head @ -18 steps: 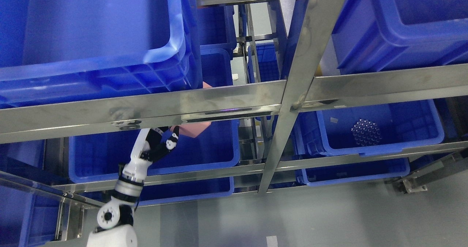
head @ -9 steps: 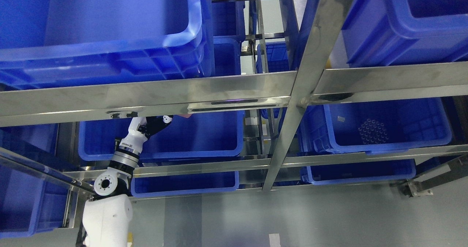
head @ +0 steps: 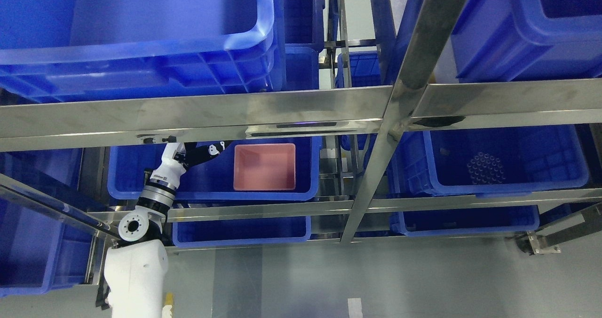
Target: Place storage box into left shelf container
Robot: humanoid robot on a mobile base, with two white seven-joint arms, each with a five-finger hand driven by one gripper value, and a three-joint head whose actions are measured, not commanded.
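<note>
- Head view: pink box (head: 265, 166) is seen sitting in the right part of the left bin (head: 141, 192) on the middle shelf level, open side up, apart from the hand.
- Left hand (head: 207, 149) is seen just under the steel rail (head: 197, 118), left of the box. It is partly hidden by the rail; nothing is seen held, and how far the fingers are open cannot be told.
- Right arm is not seen.
- Box orientation: opening faces the camera, base down on the bin floor. Outline is only slightly wider than deep, so the long axis is judged to run left-right along the shelf front, sides roughly square to the bin walls. No tilt is noticed.
- Box right side is close to the bin's right wall; near edge is close to the bin's front wall. Whether contact is made cannot be told.
- Risks, as judged:
  - Hand could be caught on the rail if it is lifted while being pulled out; clearance looks tight there.
  - Forearm (head: 164, 177) crosses the bin's front rim, so the bin could be dragged or nudged on the shelf if the arm is drawn back low.
  - Box could be knocked askew if the hand is swung right before being retracted.
- Placement is judged done; a clear retreat is what remains.
</note>
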